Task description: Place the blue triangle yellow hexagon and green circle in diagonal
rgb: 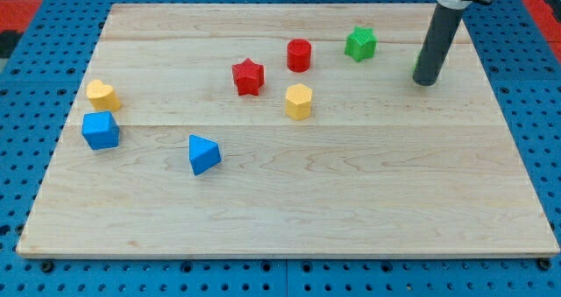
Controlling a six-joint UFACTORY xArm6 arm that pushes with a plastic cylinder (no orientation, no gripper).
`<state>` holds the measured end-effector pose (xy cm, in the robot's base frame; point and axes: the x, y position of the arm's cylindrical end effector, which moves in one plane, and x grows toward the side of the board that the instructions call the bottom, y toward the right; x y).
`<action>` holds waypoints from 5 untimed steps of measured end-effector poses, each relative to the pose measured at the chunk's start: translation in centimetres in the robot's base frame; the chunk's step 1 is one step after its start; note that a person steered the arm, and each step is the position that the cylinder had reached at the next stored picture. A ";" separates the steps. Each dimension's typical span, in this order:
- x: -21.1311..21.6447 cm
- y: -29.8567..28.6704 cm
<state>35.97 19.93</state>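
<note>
The blue triangle [203, 153] lies at the lower left of the wooden board. The yellow hexagon [299, 101] sits near the board's middle, up and to the right of the triangle. My tip [424, 81] rests on the board at the upper right, far right of the hexagon. A thin green sliver [415, 68] shows at the rod's left edge; it looks like a green block almost wholly hidden behind the rod, and its shape cannot be made out.
A green star-like block [360, 43] sits left of the rod near the top edge. A red cylinder [299, 54] and a red star [248, 76] lie above the hexagon. A yellow heart [102, 95] and a blue cube [101, 130] sit at the left edge.
</note>
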 end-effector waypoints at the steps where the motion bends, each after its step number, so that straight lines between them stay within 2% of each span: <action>1: -0.3 0.4; 3: -0.8 5.2; 4: -3.4 1.7; 5: -3.6 2.2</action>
